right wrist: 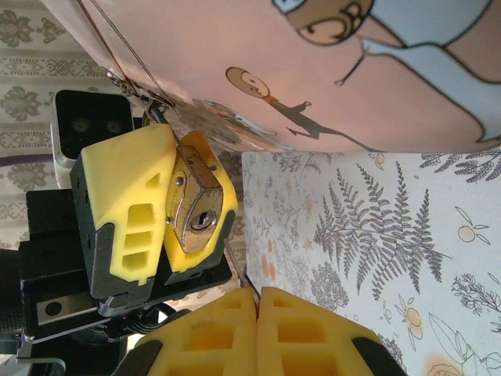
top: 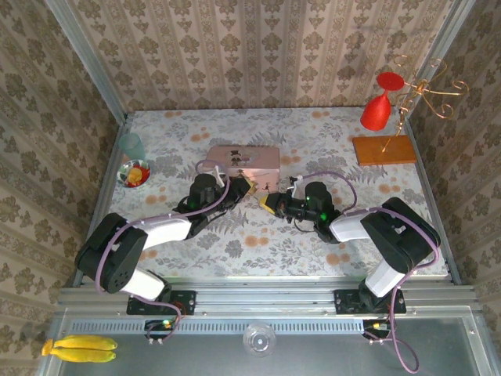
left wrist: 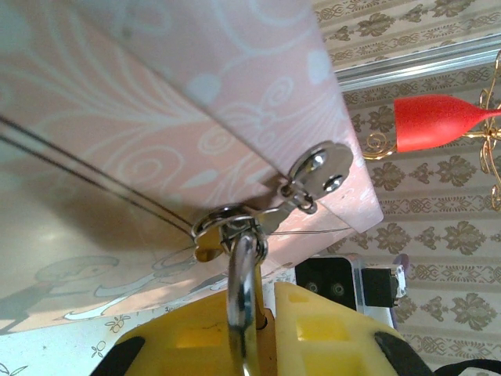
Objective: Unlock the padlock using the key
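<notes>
The brass padlock (right wrist: 196,207) is clamped between the yellow fingers (right wrist: 125,196) of my left gripper (top: 250,186), its keyhole facing the right wrist camera. Its silvery shackle (left wrist: 243,290) sticks out past the left gripper (left wrist: 262,301) toward the pink tin (top: 244,162), and it passes through the metal clasp on the tin. My right gripper (top: 268,204) is shut on the key (right wrist: 239,269). The thin blade pokes out of the right gripper (right wrist: 258,291), a short way below the keyhole and apart from it.
The pink tin (right wrist: 329,70) lies just behind both grippers. A red glass (top: 377,110) hangs on a gold rack (top: 415,94) with a wooden base at the back right. A teal cup (top: 131,145) and a small bowl (top: 135,174) stand at the left.
</notes>
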Action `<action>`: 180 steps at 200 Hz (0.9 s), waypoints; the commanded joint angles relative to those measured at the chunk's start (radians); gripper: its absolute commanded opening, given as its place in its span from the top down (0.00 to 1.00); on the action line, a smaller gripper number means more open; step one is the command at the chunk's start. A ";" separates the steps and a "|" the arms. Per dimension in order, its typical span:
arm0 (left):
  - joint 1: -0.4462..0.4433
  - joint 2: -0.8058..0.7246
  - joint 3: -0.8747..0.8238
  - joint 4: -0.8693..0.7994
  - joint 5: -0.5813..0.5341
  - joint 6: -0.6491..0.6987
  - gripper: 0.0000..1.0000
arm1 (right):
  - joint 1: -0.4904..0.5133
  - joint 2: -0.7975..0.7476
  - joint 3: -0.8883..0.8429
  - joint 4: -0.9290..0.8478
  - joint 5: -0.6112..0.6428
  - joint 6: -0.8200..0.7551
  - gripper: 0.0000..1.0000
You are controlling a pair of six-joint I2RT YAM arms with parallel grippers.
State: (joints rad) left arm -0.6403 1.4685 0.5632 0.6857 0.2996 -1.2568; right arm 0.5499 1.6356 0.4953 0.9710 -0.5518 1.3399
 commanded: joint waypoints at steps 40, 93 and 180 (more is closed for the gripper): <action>-0.007 -0.044 0.018 0.088 0.045 0.029 1.00 | -0.014 -0.003 0.013 0.037 -0.009 -0.005 1.00; -0.006 -0.040 0.012 0.098 0.059 0.022 1.00 | -0.020 -0.003 0.009 0.026 -0.003 -0.018 1.00; 0.018 -0.069 0.020 0.051 0.088 0.060 1.00 | -0.030 -0.044 0.007 -0.012 -0.014 -0.040 1.00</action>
State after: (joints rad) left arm -0.6250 1.4574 0.5621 0.6727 0.3450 -1.2442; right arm 0.5240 1.6108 0.4953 0.9646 -0.5549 1.3239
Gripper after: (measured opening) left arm 0.134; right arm 0.066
